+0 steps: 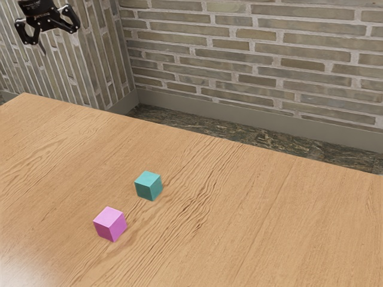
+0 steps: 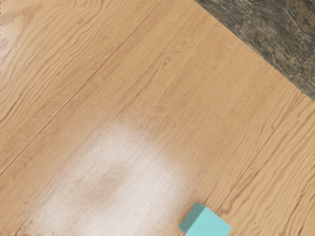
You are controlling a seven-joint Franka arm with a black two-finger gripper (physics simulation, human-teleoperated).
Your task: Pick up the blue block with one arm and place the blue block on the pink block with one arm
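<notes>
A teal-blue block [image 1: 148, 185] rests on the wooden table [image 1: 251, 227], a little left of centre in the exterior view. The pink block [image 1: 110, 223] sits nearer the front edge, a short gap away from it and not touching. My black gripper [image 1: 49, 34] hangs high above the table at the exterior view's upper left, far from both blocks, open with nothing between its fingers. The wrist view looks down on the table and catches part of the blue block [image 2: 204, 222].
A brick wall [image 1: 251, 54] rises behind the table, with a dark stone floor strip [image 1: 269, 137] beyond the table's far edge. The same floor [image 2: 266, 34] shows past the table edge in the wrist view. A pale glare patch [image 2: 113, 182] lies on the wood.
</notes>
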